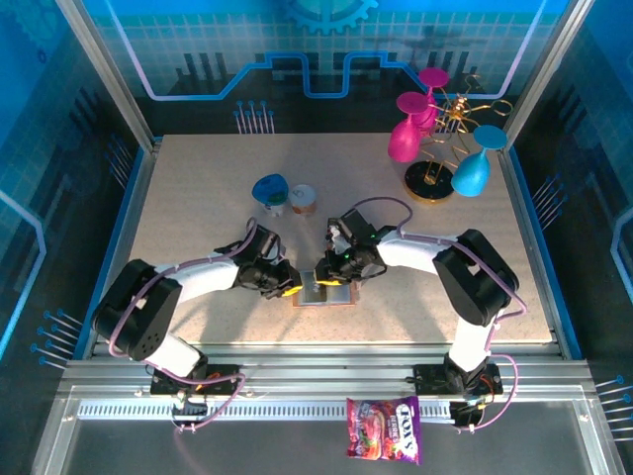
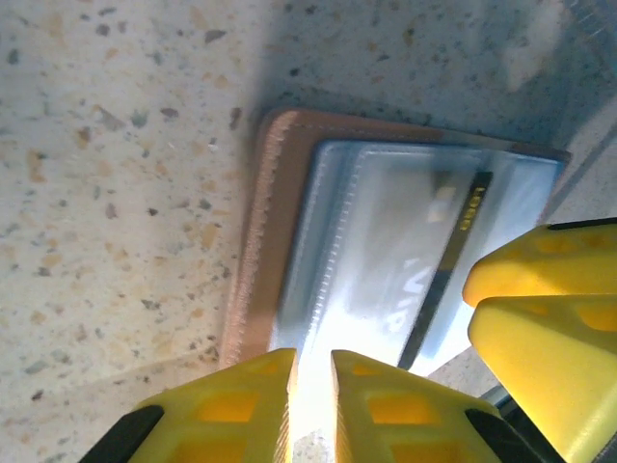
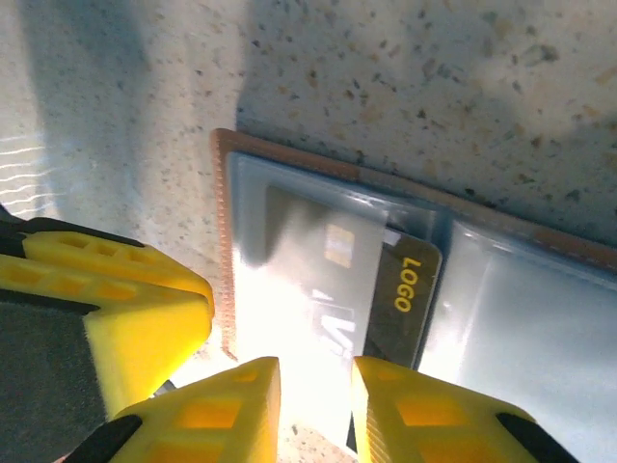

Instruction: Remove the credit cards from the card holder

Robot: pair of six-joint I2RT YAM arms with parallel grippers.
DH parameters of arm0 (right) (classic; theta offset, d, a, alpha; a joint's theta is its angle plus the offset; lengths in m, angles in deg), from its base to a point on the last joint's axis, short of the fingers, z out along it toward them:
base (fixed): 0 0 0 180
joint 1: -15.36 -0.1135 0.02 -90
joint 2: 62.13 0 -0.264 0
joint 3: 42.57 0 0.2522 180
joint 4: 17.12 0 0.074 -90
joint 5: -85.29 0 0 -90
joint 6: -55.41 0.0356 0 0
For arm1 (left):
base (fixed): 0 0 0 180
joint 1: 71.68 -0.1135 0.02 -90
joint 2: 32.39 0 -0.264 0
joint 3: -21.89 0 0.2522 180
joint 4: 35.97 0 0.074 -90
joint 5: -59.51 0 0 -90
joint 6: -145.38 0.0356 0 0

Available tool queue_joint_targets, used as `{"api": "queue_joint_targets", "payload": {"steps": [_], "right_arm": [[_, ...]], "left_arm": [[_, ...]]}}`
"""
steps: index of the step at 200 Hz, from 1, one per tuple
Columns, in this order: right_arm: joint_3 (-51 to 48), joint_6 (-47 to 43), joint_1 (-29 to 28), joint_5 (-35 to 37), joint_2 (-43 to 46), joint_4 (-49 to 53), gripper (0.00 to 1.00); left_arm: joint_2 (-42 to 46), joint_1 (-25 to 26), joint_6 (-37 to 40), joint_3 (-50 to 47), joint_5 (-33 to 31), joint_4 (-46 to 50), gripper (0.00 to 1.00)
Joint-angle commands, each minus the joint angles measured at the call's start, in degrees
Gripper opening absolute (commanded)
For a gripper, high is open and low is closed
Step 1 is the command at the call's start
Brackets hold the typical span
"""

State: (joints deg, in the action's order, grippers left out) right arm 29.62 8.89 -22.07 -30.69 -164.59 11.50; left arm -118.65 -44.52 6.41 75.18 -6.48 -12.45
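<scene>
holder point(image 1: 324, 293) lies open flat, low centre of the top view. card point(image 3: 410, 289) still tucked in its clear sleeve, so nothing's out yet. left claw point(image 2: 310, 405) is part open at the holder's edge. right claw point(image 3: 315, 410) is narrow at the card, can't tell if it's gripping.

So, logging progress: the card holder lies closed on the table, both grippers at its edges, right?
No: the card holder lies open, pale inner faces up, as the right wrist view shows. It is on the table, left gripper and right gripper at its edges.
</scene>
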Motion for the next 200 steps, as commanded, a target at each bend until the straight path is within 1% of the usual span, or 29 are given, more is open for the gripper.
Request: {"api": "queue_joint_targets", "payload": {"steps": [1,27,64,103,200], "right_arm": [[-1.7,0.9,1.0,-1.2,2.3,-1.2,0.28],[-2.7,1.5,1.7,-2.3,2.5,-2.4,0.27],[-4.1,2.0,2.2,-3.4,2.4,-3.6,0.27],[-4.8,2.3,2.4,-4.5,1.1,-4.5,0.27],[-6.0,2.4,2.5,-4.9,-0.8,-5.6,0.27]], "left_arm": [[2.3,-0.1,1.1,2.5,0.3,2.4,0.18],[0.9,0.6,1.2,3.8,1.1,2.1,0.18],[-2.6,1.8,1.5,4.9,1.4,1.7,0.14],[-4.3,1.9,1.7,3.8,1.3,1.3,0.12],[-6.8,1.9,2.2,1.4,0.8,0.1,0.1]]}}
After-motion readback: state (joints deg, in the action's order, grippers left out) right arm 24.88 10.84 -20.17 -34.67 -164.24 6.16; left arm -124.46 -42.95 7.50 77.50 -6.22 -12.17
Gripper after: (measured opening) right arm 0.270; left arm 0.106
